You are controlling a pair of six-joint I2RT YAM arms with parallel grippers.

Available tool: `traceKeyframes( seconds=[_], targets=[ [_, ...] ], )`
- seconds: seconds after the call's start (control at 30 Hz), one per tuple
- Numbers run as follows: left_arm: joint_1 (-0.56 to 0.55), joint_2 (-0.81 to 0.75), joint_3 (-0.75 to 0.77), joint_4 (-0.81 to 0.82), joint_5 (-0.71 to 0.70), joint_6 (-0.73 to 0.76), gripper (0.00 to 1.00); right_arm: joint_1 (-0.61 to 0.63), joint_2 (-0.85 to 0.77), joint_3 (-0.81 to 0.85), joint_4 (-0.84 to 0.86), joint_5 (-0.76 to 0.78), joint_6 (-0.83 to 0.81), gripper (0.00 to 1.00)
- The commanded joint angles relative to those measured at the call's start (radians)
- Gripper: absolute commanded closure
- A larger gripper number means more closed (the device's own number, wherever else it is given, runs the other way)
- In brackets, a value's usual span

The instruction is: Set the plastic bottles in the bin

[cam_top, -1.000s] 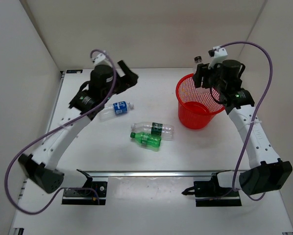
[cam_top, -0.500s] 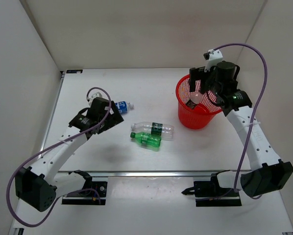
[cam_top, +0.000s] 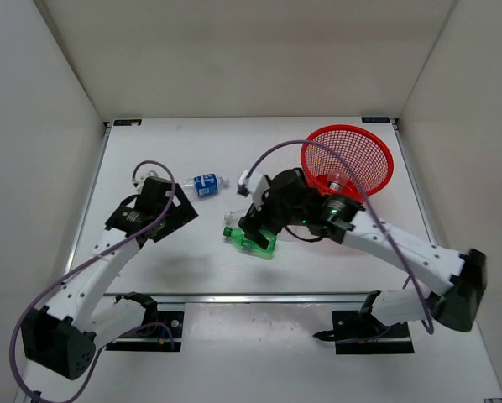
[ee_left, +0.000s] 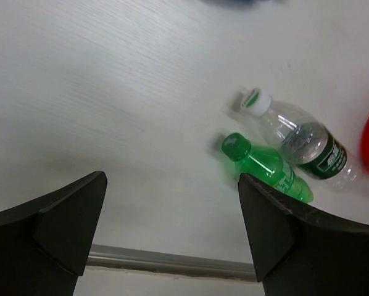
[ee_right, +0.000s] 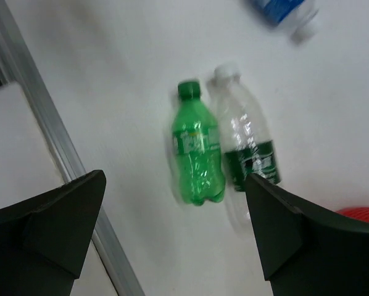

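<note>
Beside all-green bottle (ee_right: 199,161), green-labelled bottle (ee_right: 251,154)

Let go over the bin (cam_top: 377,147), then swung across to mid-table.
Moved the right gripper (ee_right: 175,177) from above the bin to over the all-green bottle (ee_right: 198,157) and green-label bottle (ee_right: 249,154), jaws parted, no longer clamping the grey-label bottle (cam_top: 337,180), now inside the bin; lowered and drew the left gripper (ee_left: 171,177) nearer.
</note>
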Motion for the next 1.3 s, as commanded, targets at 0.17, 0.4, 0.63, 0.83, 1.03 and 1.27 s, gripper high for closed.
traceKeyframes(
  seconds=[0.17,0.4,0.63,0.83,1.03,1.27],
  targets=[
    [0.094,-0.144,0.052,-0.149,-0.117,0.058,0.01,-0.014,0.192,-0.159,0.115,0.042,0.004,0.09],
    [0.122,-0.145,0.04,-0.176,-0.114,0.095,0.01,0.015,0.272,-0.232,0.229,0.037,-0.013,0.11],
    [0.122,-0.119,0.069,-0.169,-0.106,0.103,0.01,0.033,0.373,-0.281,0.359,0.088,-0.046,0.16],
    [0.131,-0.115,0.072,-0.168,-0.103,0.095,0.02,0.1,0.433,-0.302,0.401,0.215,-0.083,0.44],
    [0.143,-0.099,0.089,-0.153,-0.106,0.092,0.01,0.173,0.364,-0.192,0.271,0.28,-0.092,0.79],
    [0.146,-0.052,0.115,-0.098,-0.068,0.112,0.01,-0.146,0.031,-0.043,0.27,-0.001,-0.025,0.58]
  ],
)
